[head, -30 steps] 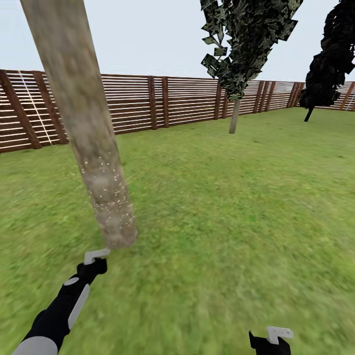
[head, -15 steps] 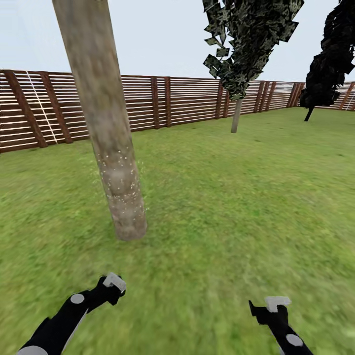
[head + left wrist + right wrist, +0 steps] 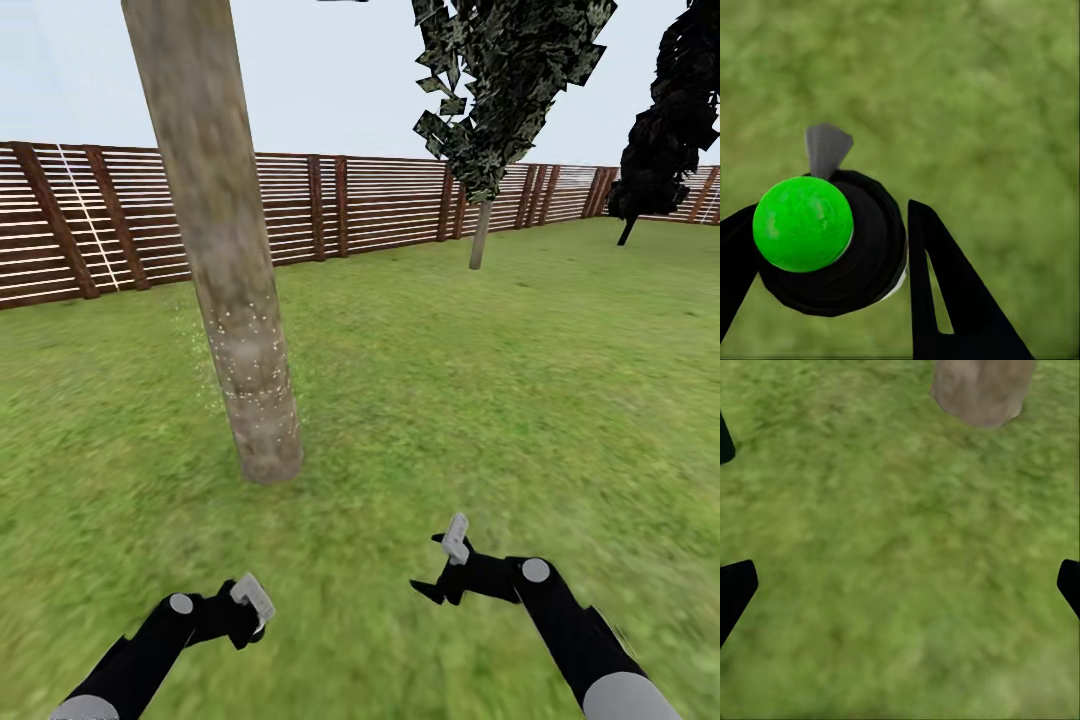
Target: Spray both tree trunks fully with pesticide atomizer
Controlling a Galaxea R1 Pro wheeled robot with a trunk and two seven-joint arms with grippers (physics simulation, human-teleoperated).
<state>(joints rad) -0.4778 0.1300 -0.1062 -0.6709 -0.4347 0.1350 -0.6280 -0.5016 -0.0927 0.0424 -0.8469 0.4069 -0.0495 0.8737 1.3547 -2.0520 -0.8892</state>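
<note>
One broad lawn (image 3: 480, 400) fills the frame, ringed by a slatted fence (image 3: 380, 205) across the upper half. A thick mottled trunk (image 3: 225, 260) leans at upper left, pale specks on its lower part. At lower right, the right claw (image 3: 440, 570) hangs spread wide over grass. At lower left, the left claw (image 3: 245, 612) pinches the pesticide atomizer (image 3: 832, 244), green-spotted.
</note>
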